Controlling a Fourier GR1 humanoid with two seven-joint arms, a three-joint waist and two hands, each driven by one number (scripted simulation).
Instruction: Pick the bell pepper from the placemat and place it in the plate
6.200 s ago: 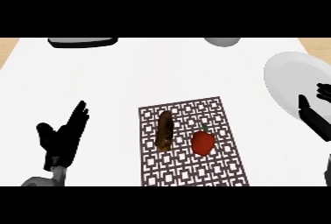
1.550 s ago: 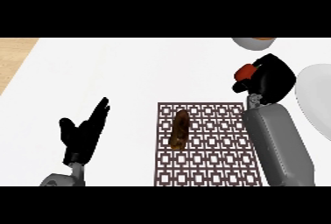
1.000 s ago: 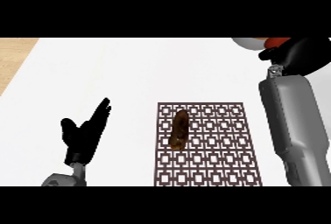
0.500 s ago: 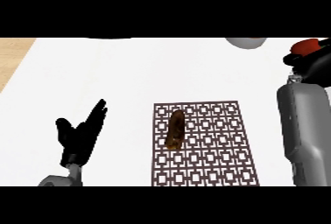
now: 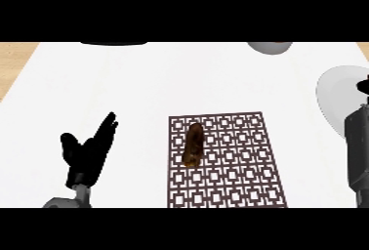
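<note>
The patterned brown placemat [image 5: 238, 171] lies at the lower middle of the white counter, and a long brown vegetable [image 5: 193, 144] rests on its left part. No bell pepper shows anywhere. The white plate [image 5: 336, 100] sits at the right edge, partly cut off. Only a black bit of my right hand [image 5: 364, 88] shows over the plate at the frame's edge, above its grey forearm [image 5: 358, 151]; whatever it holds is hidden. My left hand [image 5: 86, 152] rests open at the lower left, fingers up, apart from the mat.
A grey bowl [image 5: 270, 47] stands at the counter's back edge, right of centre. A dark round object [image 5: 112, 43] is cut off at the back left. The counter's left edge [image 5: 16, 73] meets a wooden floor.
My right hand carried the red bell pepper up and to the right, from the mat towards the plate. It has now slid mostly past the right edge, pepper out of sight. The left hand stayed put.
</note>
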